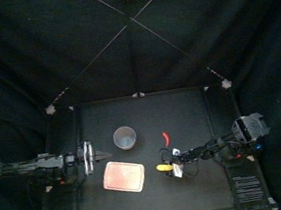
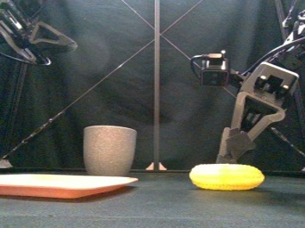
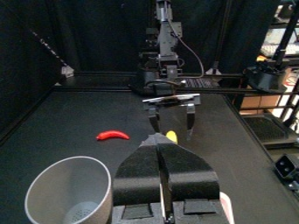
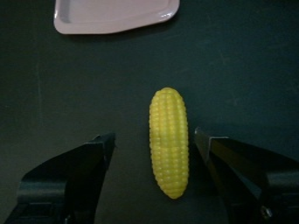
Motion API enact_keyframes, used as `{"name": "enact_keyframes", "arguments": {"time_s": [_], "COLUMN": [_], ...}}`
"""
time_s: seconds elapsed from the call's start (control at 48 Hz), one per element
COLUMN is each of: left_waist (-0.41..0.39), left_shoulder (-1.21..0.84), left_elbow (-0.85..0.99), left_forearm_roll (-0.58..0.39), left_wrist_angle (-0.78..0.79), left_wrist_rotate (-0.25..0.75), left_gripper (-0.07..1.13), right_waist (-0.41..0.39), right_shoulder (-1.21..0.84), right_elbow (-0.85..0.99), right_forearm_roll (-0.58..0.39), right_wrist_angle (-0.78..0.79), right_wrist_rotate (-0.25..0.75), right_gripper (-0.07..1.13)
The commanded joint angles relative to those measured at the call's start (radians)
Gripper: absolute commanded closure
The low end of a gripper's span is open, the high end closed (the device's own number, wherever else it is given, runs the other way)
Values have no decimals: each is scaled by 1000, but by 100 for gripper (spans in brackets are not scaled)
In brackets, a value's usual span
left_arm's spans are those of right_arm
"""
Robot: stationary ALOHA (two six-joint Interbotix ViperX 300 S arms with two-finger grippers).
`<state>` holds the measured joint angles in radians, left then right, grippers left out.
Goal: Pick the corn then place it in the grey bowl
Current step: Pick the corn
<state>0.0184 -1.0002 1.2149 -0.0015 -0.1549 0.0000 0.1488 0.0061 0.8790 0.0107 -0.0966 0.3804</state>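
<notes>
Yellow corn (image 4: pixel 169 142) flat, long axis toward pink tray (image 4: pixel 114 16).

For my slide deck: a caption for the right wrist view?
Right gripper open, yellow corn lying between its jaws, pink tray nearby.
</notes>
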Motion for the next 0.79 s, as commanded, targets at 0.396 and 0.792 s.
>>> {"name": "enact_keyframes", "arguments": {"time_s": [0.396,0.792], "left_waist": [0,0], "left_shoulder": [3,3], "left_elbow": [-9,-9], "left_forearm_roll": [0,0], "left_wrist_angle": [-5,-3], "left_wrist_rotate": [-2,0], "left_gripper": [109,109], "right_waist": [0,-9], "right_shoulder": [44,86], "right_elbow": [-54,-95], "right_forearm_roll": [-6,-6], "right_wrist_angle": [-3,-2], "right_wrist_rotate": [0,-3], "right_gripper": [3,46]}}
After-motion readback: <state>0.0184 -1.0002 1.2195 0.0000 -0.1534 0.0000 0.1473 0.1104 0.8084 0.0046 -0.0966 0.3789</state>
